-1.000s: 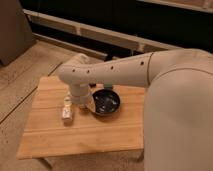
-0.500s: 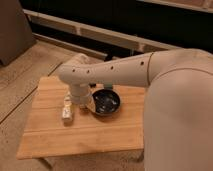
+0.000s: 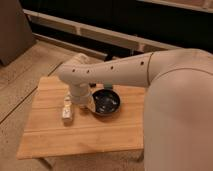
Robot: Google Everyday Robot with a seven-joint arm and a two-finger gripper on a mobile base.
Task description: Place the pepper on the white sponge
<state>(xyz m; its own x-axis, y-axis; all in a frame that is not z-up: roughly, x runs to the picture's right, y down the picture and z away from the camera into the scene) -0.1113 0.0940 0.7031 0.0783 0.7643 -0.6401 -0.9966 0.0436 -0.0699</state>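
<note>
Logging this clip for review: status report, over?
Gripper well above table, between sponge and bowl. Pepper not visible. Arm hides part of the tabletop.

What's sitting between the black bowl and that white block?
In the camera view, the robot's gripper hangs between the bowl and the sponge, well above the table.

The desk (image 3: pixel 90 134) is pale matt wood planks; the arm shell (image 3: pixel 125 72) smooth white plastic, softly shiny; the black bowl (image 3: pixel 106 103) glossy; the white sponge (image 3: pixel 67 110) dull. The gripper (image 3: pixel 81 104) hangs well above the desk between sponge and bowl.
</note>
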